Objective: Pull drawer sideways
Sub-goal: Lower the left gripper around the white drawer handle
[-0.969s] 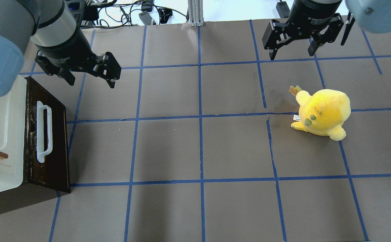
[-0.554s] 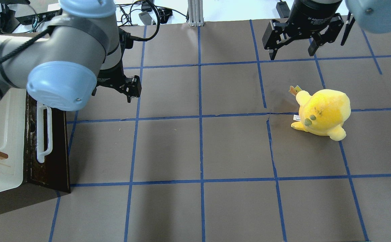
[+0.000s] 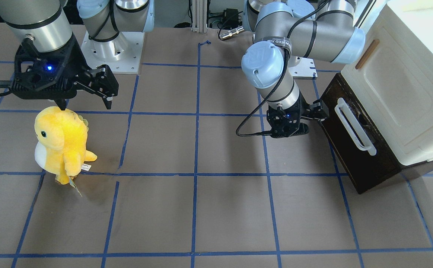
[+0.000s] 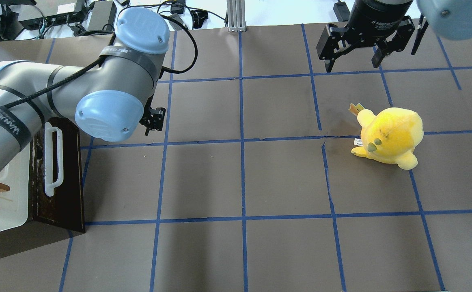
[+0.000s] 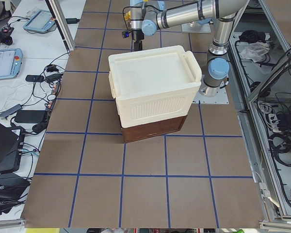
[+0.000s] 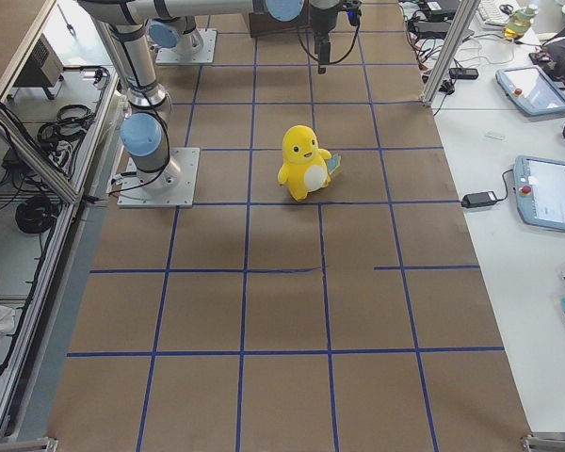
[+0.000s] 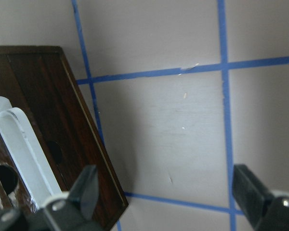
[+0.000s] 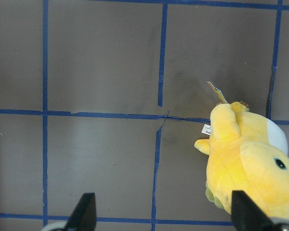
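The dark brown drawer [image 4: 63, 190] with its long white bar handle [image 4: 53, 158] sits at the foot of a cream cabinet [image 4: 0, 198] at the table's left. It also shows in the front view [image 3: 344, 149] and the left wrist view [image 7: 53, 110]. My left gripper [image 7: 168, 192] is open and empty, pointing down beside the drawer's far corner. In the overhead view only one of its fingers [image 4: 154, 120] shows under the arm. My right gripper [image 4: 352, 65] is open and empty, hanging high at the back right.
A yellow plush toy [image 4: 390, 138] stands on the right half of the table, just in front of the right gripper [image 3: 86, 104]. The brown mat carries a grid of blue tape lines. Cables and power bricks lie beyond the table's far edge.
My left arm has swung forward and turned its wrist. Its gripper has moved right and then down towards the drawer's far corner. The right arm, drawer and plush have not moved.
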You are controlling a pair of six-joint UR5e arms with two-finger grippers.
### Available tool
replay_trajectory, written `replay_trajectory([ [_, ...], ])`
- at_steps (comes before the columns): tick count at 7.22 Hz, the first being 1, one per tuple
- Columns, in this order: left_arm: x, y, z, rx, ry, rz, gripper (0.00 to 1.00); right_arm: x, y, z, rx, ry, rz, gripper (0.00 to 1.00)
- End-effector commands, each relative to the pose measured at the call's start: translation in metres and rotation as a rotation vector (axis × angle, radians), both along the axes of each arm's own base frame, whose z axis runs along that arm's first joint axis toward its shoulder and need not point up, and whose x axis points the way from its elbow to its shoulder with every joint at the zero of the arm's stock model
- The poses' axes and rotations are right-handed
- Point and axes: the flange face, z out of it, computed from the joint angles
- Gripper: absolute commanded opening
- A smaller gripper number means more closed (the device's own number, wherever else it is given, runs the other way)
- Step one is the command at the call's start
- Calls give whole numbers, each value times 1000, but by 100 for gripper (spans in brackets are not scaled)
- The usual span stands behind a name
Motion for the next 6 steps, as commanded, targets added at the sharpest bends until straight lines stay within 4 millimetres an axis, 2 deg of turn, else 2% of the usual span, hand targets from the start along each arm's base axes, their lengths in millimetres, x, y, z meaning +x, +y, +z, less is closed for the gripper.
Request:
replay_trajectory([
  [1, 26, 3, -29, 56, -156, -9, 100, 0, 0, 0, 0, 0, 0, 100],
  [2, 43, -6, -36, 65, -195, 11, 100, 0, 0, 0, 0, 0, 2, 100],
  [4, 54, -11, -49, 94, -233, 14, 100, 0, 0, 0, 0, 0, 0, 100],
  [6, 75, -15, -59, 135, -307, 15, 100, 0, 0, 0, 0, 0, 0, 100],
])
